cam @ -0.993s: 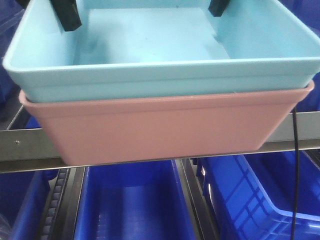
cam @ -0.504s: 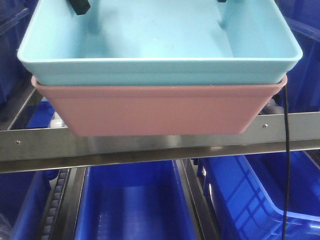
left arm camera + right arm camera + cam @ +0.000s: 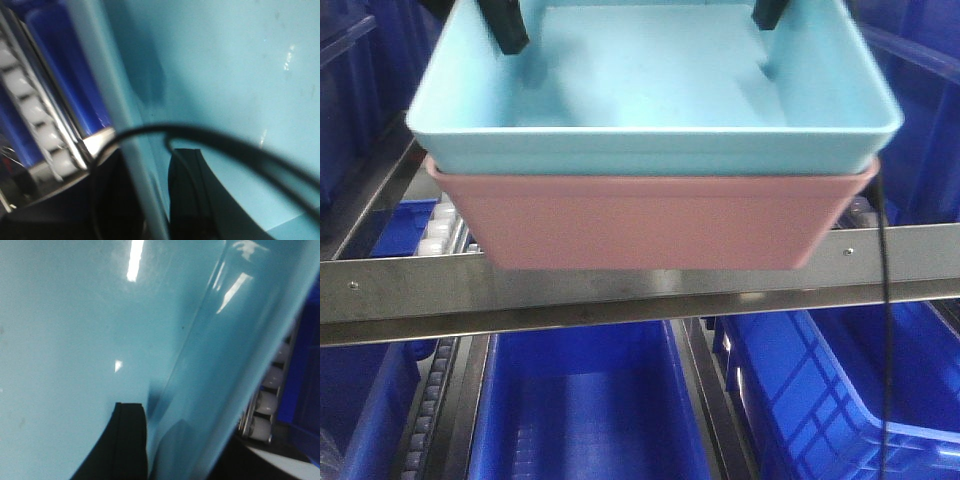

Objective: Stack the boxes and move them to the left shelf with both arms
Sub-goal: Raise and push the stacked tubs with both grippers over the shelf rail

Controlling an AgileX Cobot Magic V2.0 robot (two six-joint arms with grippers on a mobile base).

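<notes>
The left shelf (image 3: 620,285) is not yet loaded: my light blue box (image 3: 660,90) sits nested in the salmon pink box (image 3: 650,225), carried above its front rail, left hand (image 3: 507,25) and right hand (image 3: 770,12) each pinching a side wall.

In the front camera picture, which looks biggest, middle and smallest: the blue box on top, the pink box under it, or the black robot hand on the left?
1. Light blue box
2. Pink box, partly hidden by the blue one, so its true size is unsure
3. Left hand, only one black finger shows
</notes>
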